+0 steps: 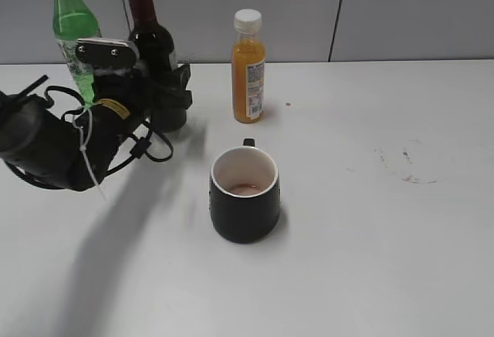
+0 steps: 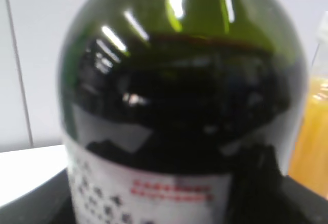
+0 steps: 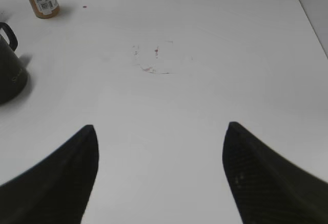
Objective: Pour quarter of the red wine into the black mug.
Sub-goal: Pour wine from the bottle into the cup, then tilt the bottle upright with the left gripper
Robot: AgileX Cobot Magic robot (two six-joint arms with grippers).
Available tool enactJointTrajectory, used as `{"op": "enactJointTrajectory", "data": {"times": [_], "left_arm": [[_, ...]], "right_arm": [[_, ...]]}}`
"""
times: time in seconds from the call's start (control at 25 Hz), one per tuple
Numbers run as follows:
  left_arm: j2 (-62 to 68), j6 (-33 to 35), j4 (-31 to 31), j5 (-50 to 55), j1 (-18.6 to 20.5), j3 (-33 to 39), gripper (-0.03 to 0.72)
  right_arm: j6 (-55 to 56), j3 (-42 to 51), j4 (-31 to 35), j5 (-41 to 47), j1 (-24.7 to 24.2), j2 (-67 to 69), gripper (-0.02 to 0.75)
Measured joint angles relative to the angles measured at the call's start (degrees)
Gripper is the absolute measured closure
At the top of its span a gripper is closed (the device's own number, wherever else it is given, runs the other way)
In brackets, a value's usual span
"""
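We see our left gripper (image 1: 166,94) closed around the red wine (image 1: 150,40), which stands upright at the back of the table (image 1: 370,260). The black mug (image 1: 244,194) sits near the middle. Our right gripper (image 3: 160,147) is wide open and holds nothing.

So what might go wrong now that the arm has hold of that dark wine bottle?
1. The green bottle stands right beside the red wine and the left gripper; lifting or tilting might knock it over.
2. The juice bottle sits to the right of the wine, behind the black mug, so a swing across could clip it.
3. The mug already holds a little reddish liquid and the table shows stains, so a pour may well splash.
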Motion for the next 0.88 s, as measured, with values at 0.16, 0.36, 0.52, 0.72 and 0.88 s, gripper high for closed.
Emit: {"op": "enactJointTrajectory", "data": {"times": [0.16,0.36,0.52,0.72,0.88], "left_arm": [[-4.75,0.00,-0.10,-2.15,0.00,6.36,0.146],[-11.55,3.05,-1.55,-2.15,0.00,14.26,0.146],[-17.14,4.38,-5.28,-2.43,-0.79,20.33,0.146],[-22.79,7.36,-12.16,-2.47,-4.55,25.88,0.146],[-26.12,14.17,-22.12,-2.42,-11.13,27.98,0.146]], "right_arm": [[0.00,0.00,0.00,0.00,0.00,0.00,0.164],[0.00,0.00,0.00,0.00,0.00,0.00,0.164],[0.00,0.00,0.00,0.00,0.00,0.00,0.164],[0.00,0.00,0.00,0.00,0.00,0.00,0.164],[0.00,0.00,0.00,0.00,0.00,0.00,0.164]]}}
